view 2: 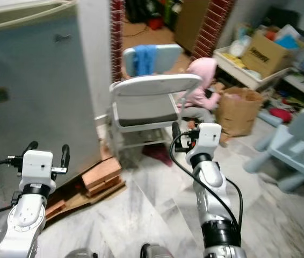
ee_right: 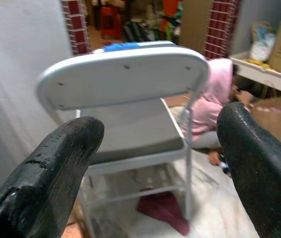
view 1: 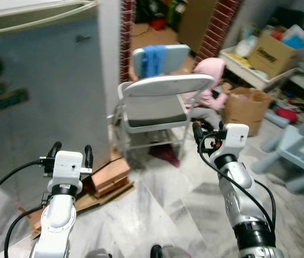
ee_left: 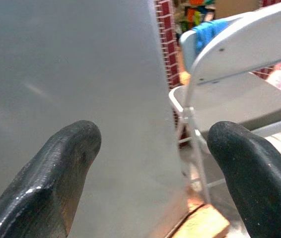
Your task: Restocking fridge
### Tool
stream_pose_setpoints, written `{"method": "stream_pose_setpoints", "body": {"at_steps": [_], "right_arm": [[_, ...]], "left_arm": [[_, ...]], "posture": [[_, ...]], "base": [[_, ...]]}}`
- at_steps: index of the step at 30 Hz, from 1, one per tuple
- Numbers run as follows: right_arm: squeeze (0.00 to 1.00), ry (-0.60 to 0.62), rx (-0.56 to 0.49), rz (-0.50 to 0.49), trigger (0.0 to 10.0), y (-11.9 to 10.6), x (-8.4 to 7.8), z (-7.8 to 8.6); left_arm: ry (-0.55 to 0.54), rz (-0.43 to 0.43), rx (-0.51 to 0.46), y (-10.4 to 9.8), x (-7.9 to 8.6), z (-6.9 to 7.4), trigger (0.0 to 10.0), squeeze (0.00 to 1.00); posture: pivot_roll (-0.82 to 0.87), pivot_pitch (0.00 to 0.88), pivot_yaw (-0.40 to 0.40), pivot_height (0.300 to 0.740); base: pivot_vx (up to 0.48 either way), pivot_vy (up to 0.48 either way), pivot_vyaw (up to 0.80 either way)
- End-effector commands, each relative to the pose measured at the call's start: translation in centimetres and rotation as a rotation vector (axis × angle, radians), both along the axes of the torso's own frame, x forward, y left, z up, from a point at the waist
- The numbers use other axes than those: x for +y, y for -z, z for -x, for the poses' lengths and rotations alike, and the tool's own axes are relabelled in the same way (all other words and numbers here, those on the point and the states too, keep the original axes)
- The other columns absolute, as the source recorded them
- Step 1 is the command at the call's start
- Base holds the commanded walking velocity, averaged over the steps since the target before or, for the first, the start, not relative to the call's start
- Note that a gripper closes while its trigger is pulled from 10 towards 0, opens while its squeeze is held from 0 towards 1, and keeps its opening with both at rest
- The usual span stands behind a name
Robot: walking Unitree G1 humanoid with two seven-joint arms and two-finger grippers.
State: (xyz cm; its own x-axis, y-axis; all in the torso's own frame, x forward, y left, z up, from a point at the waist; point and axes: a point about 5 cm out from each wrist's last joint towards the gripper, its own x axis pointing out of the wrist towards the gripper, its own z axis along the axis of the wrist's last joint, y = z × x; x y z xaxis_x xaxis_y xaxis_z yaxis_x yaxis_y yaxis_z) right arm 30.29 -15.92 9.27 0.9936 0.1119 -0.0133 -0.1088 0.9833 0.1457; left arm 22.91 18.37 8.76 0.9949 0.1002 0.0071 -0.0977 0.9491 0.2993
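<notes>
Both grippers up front are spread wide and carrying nothing — left gripper facing the closed fridge, right gripper toward a grey folding chair — so I'd say the restocking hasn't really begun
</notes>
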Motion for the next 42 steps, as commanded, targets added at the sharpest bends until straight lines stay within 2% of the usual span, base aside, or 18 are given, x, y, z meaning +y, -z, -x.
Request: {"method": "stream_pose_setpoints", "body": {"at_steps": [1,6,14,19,23,25,30,42], "right_arm": [[0.0,0.021,-0.008,0.01,10.0,-0.4,-0.6,0.1],[0.0,0.04,0.016,0.021,10.0,0.2,-1.3,0.8],[0.0,0.098,0.04,0.022,10.0,1.0,-2.1,2.1],[0.0,0.138,0.03,0.015,10.0,1.0,-2.5,2.4],[0.0,0.184,0.014,-0.006,10.0,0.9,-3.1,2.8],[0.0,0.209,0.007,-0.001,10.0,0.9,-3.3,3.0],[0.0,0.234,0.006,-0.001,10.0,0.9,-3.6,3.1],[0.0,0.21,0.003,0.018,10.0,0.7,-3.6,2.9]], "left_arm": [[0.024,0.009,-0.004,-0.1,-0.6,-0.1,10.0,0.0],[0.023,0.041,0.013,0.4,-0.8,0.3,10.0,0.0],[0.026,0.042,0.038,0.9,-0.9,0.7,10.0,0.0],[0.041,0.016,0.05,1.1,-0.7,0.2,10.0,0.0],[0.074,-0.025,0.058,1.1,-0.6,-1.0,10.0,0.0],[0.103,-0.043,0.061,1.1,-0.7,-1.7,10.0,0.0],[0.132,-0.062,0.062,1.1,-0.9,-2.5,10.0,0.0],[0.14,-0.051,0.072,1.5,-1.1,-2.2,10.0,0.0]], "posture": [[0.14,0.05,-0.086,0.74],[0.13,0.042,-0.093,0.74],[0.13,0.02,-0.081,0.74],[0.11,0.002,-0.049,0.74],[0.08,0.0,-0.011,0.74],[0.06,0.0,0.013,0.74],[0.05,0.0,0.018,0.74],[0.07,0.0,-0.016,0.74]], "base": [[0.0,-0.289,-0.8],[0.0,-0.115,-0.8],[0.0,0.0,-0.8],[0.0,0.0,-0.8],[0.0,0.0,-0.73],[0.0,0.0,0.0],[0.0,0.0,-0.16],[0.0,-0.089,-0.8]]}}
